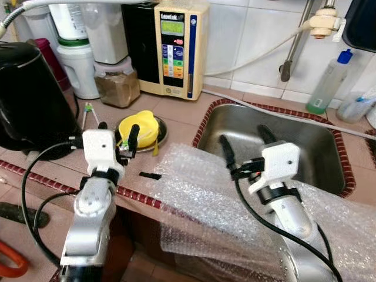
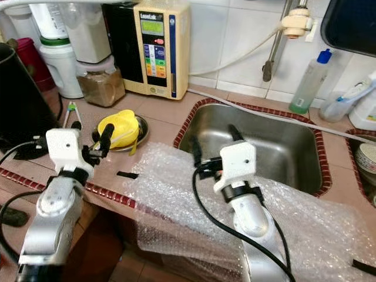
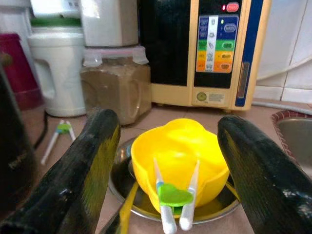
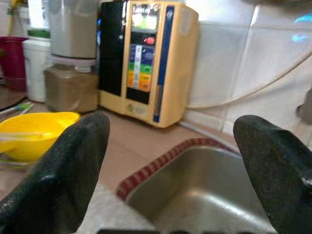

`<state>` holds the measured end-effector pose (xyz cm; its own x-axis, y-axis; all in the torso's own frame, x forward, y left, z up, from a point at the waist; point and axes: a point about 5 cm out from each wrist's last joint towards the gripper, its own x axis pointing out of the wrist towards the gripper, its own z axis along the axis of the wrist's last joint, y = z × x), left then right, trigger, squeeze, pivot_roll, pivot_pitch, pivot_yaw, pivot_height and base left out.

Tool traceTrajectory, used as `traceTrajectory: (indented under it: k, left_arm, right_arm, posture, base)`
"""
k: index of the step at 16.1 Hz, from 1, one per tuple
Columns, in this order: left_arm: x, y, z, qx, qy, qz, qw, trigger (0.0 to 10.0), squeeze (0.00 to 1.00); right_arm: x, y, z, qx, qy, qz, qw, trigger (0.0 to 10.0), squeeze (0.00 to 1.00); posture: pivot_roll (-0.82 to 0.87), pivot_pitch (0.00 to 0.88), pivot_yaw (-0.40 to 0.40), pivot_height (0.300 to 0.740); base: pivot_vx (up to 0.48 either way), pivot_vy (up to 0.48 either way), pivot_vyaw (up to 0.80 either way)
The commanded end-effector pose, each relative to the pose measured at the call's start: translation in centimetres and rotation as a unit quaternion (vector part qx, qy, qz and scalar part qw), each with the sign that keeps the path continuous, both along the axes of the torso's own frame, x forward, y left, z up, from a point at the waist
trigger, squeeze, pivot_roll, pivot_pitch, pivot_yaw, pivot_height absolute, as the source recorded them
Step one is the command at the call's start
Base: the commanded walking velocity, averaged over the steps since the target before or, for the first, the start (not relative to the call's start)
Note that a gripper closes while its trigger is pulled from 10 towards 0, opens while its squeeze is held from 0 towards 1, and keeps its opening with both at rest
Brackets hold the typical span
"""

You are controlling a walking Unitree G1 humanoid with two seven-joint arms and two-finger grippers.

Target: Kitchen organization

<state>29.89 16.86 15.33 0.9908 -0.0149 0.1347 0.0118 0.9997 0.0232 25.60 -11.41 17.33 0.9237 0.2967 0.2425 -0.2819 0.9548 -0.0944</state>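
Observation:
A yellow bowl (image 1: pixel 143 126) sits in a shallow steel dish (image 1: pixel 161 138) on the tiled counter, left of the sink. A pair of white chopsticks with a green clip (image 3: pixel 174 202) leans against the bowl's front. My left gripper (image 1: pixel 118 133) hovers open just in front of the bowl, one finger to each side, touching nothing. My right gripper (image 1: pixel 244 139) is open over the near left edge of the steel sink (image 1: pixel 311 150), above a sheet of bubble wrap (image 1: pixel 194 197) that drapes over the counter's front edge.
A black kettle (image 1: pixel 29 100) stands at the left. Along the back wall are a white jug (image 1: pixel 76 64), a jar of brown powder (image 1: pixel 117 85) and a cream water machine (image 1: pixel 176 47). A soap bottle (image 1: pixel 329 82) stands behind the sink. Another pair of chopsticks (image 1: pixel 88 113) and a small black piece (image 1: pixel 151 175) lie on the counter.

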Motion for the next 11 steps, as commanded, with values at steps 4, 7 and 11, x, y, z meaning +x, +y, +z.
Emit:
traceTrajectory:
  k: [4,7,11]
  left_arm:
    - [1.4,0.0,-0.7,-0.016,0.021,-0.012,1.0,10.0,0.0]
    - [1.7,-0.3,-1.0,-0.022,0.029,-0.014,0.999,10.0,0.0]
    - [1.7,-0.3,-1.6,-0.015,0.037,-0.014,0.999,10.0,0.0]
  right_arm:
    - [-0.8,1.2,0.3,0.011,0.011,0.055,0.998,10.0,0.0]
    - [-0.9,1.1,0.3,0.016,0.015,0.055,0.998,10.0,0.0]
    - [-1.2,1.3,0.0,0.017,0.024,0.063,0.998,10.0,0.0]
  posture:
    - [0.03,0.044,0.012,0.74]
    - [0.03,0.045,0.018,0.74]
    - [0.03,0.044,0.022,0.74]
  base:
    - [0.0,0.0,0.0]
    - [0.0,0.0,0.0]
    - [0.0,0.0,0.0]
